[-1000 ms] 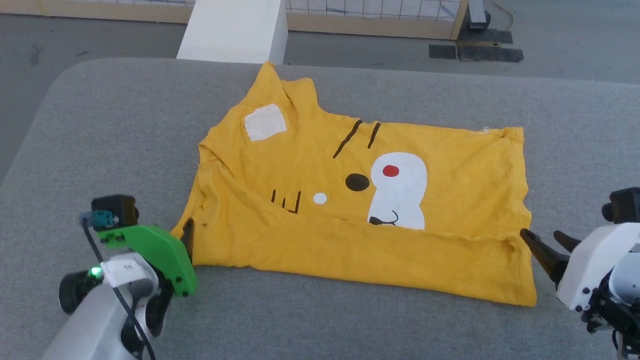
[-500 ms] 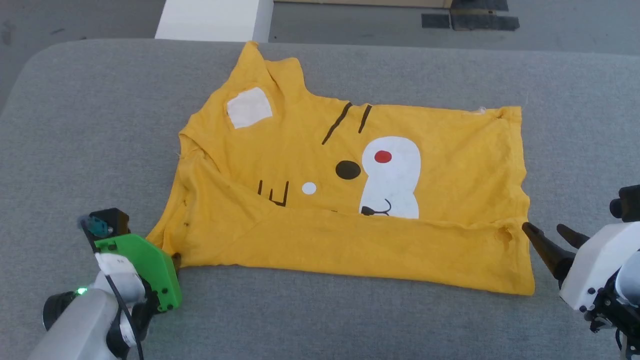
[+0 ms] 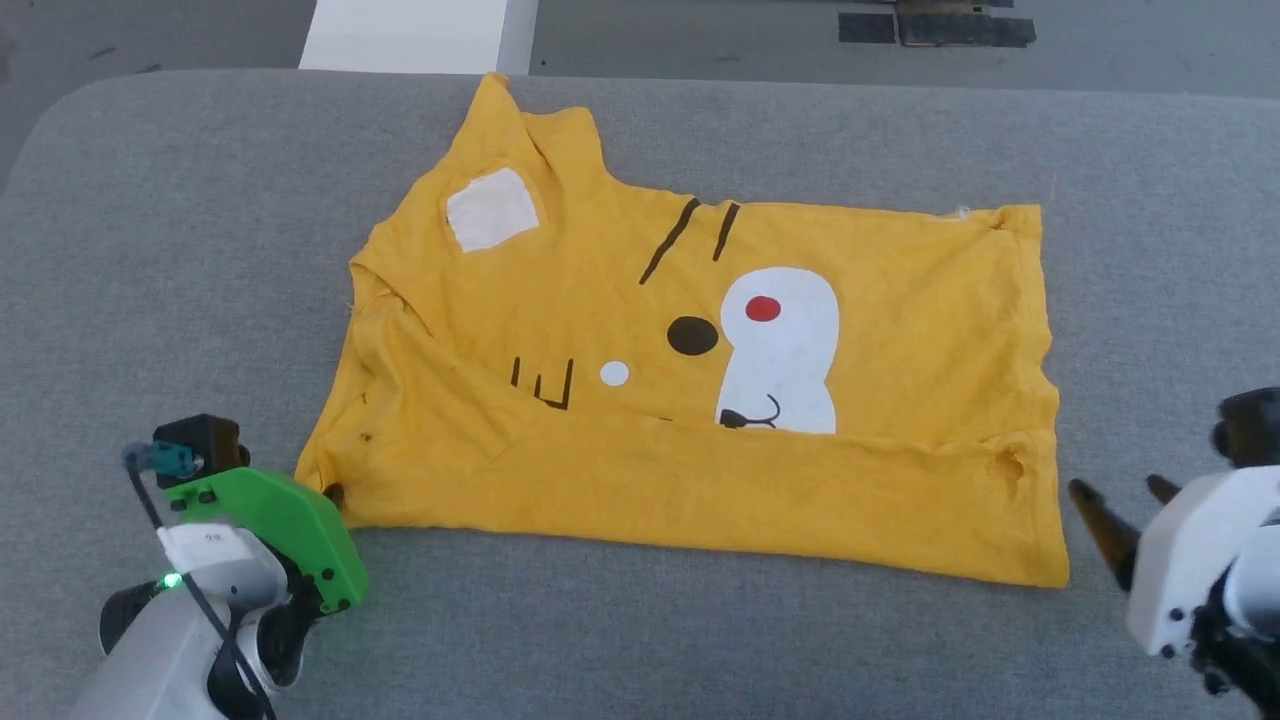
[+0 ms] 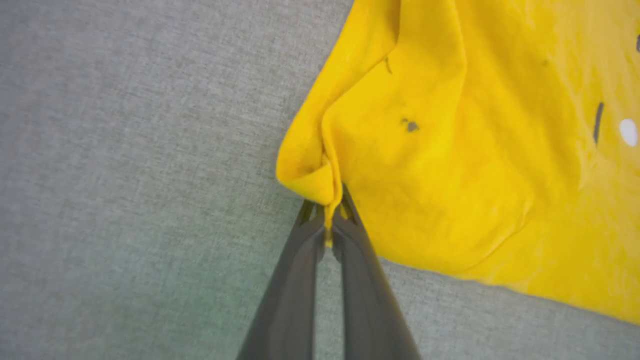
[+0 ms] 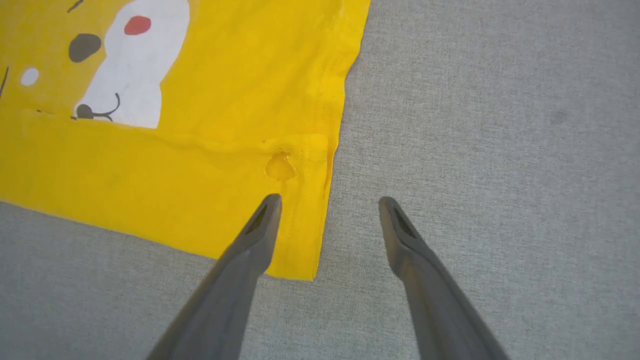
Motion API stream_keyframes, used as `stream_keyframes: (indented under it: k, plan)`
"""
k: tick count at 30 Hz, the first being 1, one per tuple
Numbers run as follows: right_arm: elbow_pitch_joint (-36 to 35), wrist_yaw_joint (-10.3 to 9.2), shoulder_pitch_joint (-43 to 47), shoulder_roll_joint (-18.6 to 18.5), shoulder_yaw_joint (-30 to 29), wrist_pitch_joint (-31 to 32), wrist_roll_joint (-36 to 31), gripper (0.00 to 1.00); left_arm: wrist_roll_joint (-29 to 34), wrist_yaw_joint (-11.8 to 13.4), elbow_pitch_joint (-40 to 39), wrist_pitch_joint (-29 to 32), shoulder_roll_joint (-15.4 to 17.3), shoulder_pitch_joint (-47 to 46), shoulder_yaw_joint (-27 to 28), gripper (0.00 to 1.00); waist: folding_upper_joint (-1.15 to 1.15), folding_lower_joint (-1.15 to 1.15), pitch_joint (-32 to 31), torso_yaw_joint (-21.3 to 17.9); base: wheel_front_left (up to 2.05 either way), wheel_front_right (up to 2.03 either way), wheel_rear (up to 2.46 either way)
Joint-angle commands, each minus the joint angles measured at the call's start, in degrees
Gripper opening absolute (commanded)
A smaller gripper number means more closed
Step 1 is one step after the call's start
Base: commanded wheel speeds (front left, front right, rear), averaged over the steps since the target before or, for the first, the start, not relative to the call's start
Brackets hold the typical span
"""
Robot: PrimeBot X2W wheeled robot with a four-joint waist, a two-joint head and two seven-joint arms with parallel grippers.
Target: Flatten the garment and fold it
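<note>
The garment (image 3: 700, 400) is a mustard-yellow T-shirt with a cartoon face print, lying on the grey padded table (image 3: 200, 250) with its near edge folded up over the print. My left gripper (image 3: 335, 495) is shut on the garment's near left corner (image 4: 320, 180), which bunches between the two dark fingers (image 4: 300, 280). My right gripper (image 3: 1120, 495) stands open just off the near right corner of the garment (image 5: 295, 200). One of its fingers (image 5: 250, 240) hangs over the hem and the other over bare table. A small hole shows in the cloth there.
A white block (image 3: 415, 35) stands beyond the table's far edge, with dark tape patches (image 3: 935, 25) on the floor further right. Grey table surface surrounds the shirt except where its far tip reaches the table's far edge.
My left gripper has shut on the shirt's near left corner after moving down. The right gripper has dropped slightly and stays open. The head camera has tilted down.
</note>
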Motion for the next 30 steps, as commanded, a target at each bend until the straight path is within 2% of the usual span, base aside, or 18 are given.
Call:
stream_keyframes:
  k: [1, 12, 20, 21, 22, 30]
  plan:
    - [-0.02, 0.2, 0.54, 0.68, 1.08, 0.44, -1.22, 1.0, -0.56, 0.53, -1.01, -0.59, -0.15, 1.29, 0.31, 0.0, 0.0, 0.0, -0.04, 0.05, 0.0, 0.0, 0.0]
    - [9.96, 0.2, -0.97, 1.58, 5.84, 0.45, -7.67, 1.0, -0.09, 1.94, -6.55, -1.05, -0.09, 3.01, -0.02, 0.0, 0.0, 0.0, 2.56, 1.77, 0.0, 0.0, 0.0]
    - [16.19, 0.2, -1.1, 0.88, 10.35, 0.41, -7.4, 1.0, -0.63, 1.33, -5.77, -1.31, -0.93, 2.92, -0.48, 0.0, 0.0, 0.0, 2.82, 1.99, 0.0, 0.0, 0.0]
    - [16.54, 0.2, -1.17, 0.8, 10.56, 0.43, -7.1, 0.29, -0.71, 1.27, -5.62, -1.39, -0.98, 3.01, -0.46, 0.0, 0.0, 0.0, 2.57, 1.9, 0.0, 0.0, 0.0]
    - [16.72, 0.2, -1.35, 0.54, 10.89, 0.44, -6.62, 0.0, -0.91, 1.18, -5.48, -1.49, -1.1, 3.14, -0.39, 0.0, 0.0, 0.0, 2.29, 1.81, 0.0, 0.0, 0.0]
    - [13.85, 0.2, -3.52, -2.75, 9.85, -0.56, -1.03, 0.0, -2.35, 0.58, -7.3, -1.93, 0.04, 3.98, 1.42, 0.0, 0.0, 0.0, -1.82, 0.99, 0.0, 0.0, 0.0]
